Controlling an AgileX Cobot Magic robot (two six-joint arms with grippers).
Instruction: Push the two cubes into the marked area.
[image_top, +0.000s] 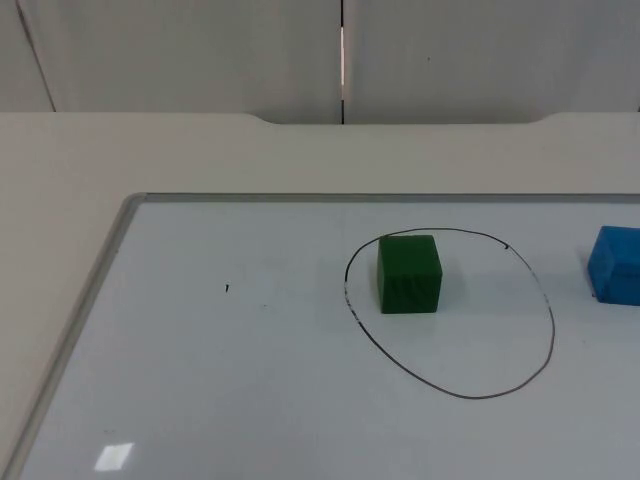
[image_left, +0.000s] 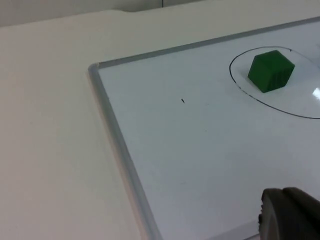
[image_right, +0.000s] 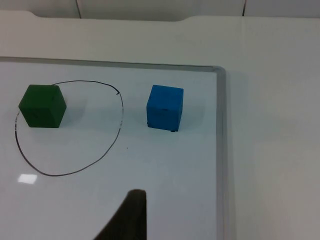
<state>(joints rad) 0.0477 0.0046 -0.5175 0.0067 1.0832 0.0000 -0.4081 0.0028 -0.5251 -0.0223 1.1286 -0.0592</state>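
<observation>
A whiteboard (image_top: 250, 380) with a thin grey metal frame lay flat on the cream desk (image_top: 60, 170), and a grey partition wall (image_top: 180, 50) stood at the far edge. A black oval line (image_top: 548, 310) was drawn on the board to mark the area. There were two cubes, one green and one blue. The green cube (image_top: 410, 273) sat inside the oval, close to its far left side, with its near left corner close to the line. The blue cube (image_top: 615, 264) sat on the board outside the oval, well to the right of the line and apart from the green one. The right wrist view showed both cubes and the right edge of the board, and the blue cube stood between the line and that edge. The left wrist view showed the green cube and the far left corner of the board, plus a tiny black mark (image_left: 183, 101) on the white. The left gripper (image_left: 290, 215) and the right gripper (image_right: 127, 220) each showed one dark tip over the board. I could not tell how far either pair of jaws was open, and nothing was seen held in them.
</observation>
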